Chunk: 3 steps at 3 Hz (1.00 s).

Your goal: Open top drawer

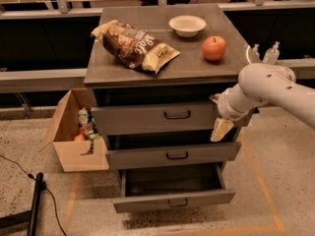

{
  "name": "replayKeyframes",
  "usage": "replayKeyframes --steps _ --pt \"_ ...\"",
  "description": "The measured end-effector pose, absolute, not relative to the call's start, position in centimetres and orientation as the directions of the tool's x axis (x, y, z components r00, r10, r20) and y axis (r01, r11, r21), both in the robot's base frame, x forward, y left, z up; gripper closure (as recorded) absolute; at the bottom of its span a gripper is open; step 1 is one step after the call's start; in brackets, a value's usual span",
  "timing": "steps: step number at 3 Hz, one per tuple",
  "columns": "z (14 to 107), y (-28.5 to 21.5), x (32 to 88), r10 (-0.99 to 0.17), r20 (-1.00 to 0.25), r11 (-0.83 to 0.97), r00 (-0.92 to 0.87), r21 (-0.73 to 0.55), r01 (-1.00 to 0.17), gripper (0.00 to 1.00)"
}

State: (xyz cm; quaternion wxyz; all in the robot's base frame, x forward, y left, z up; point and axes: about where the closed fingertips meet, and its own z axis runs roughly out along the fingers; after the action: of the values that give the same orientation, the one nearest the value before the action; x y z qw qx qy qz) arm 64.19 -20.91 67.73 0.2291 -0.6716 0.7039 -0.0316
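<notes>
The top drawer (147, 119) is the tallest grey front of three in the cabinet, with a small black bar handle (177, 114) at its centre. A dark gap shows between it and the countertop. My gripper (221, 129) hangs at the right end of this drawer's front, well to the right of the handle, its tan tip pointing down toward the middle drawer (147, 157). The white arm (275, 90) reaches in from the right. The bottom drawer (172, 200) stands pulled far out and looks empty.
On the countertop (197, 68) lie a chip bag (133, 45), a white bowl (187, 25) and a red apple (214, 48). An open cardboard box (74, 132) with items stands left of the cabinet. A black pole and cable (34, 205) lie at bottom left.
</notes>
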Motion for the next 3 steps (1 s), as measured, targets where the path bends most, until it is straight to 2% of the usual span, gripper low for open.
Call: replayKeyframes --steps 3 --pt "68.16 -21.60 64.68 -0.964 -0.266 0.091 0.007 -0.355 -0.930 0.87"
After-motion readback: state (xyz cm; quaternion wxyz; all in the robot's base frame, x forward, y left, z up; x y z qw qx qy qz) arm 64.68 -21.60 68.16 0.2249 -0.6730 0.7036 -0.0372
